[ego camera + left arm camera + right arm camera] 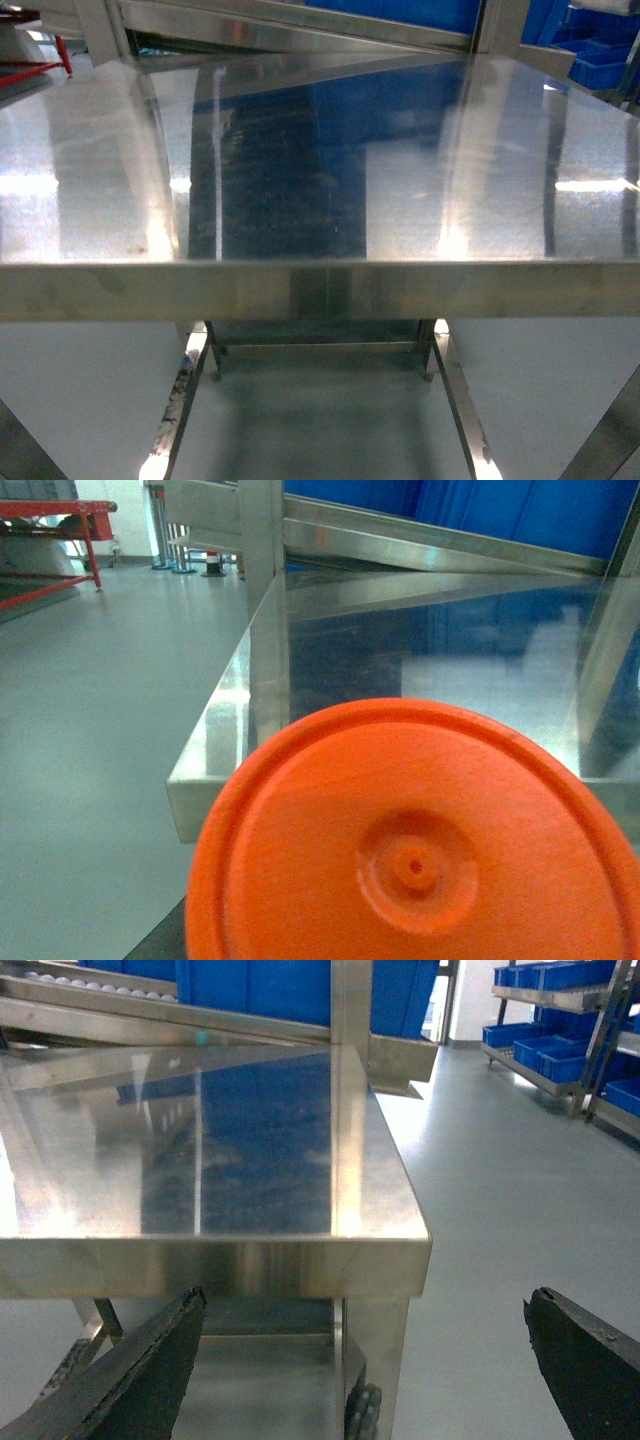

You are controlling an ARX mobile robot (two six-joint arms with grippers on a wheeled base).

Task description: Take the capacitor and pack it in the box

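- Desk is bare steel in head view; no capacitor and no box visible in any view.
- Left wrist view is mostly filled by a round orange disc with a centre dimple, close to the lens; can't tell what it is, but it's most likely held. Left jaws most likely closed on the disc.
- Right gripper has jaws spread wide and empty, hanging just off the desk's front corner, below the top.
- Blue bins on shelves at far right; not task items.
- Step, judged: post-pick, most likely holding the disc in the left gripper.
- Next move calls for finding capacitor and box first, then lifting the right arm above desk level.
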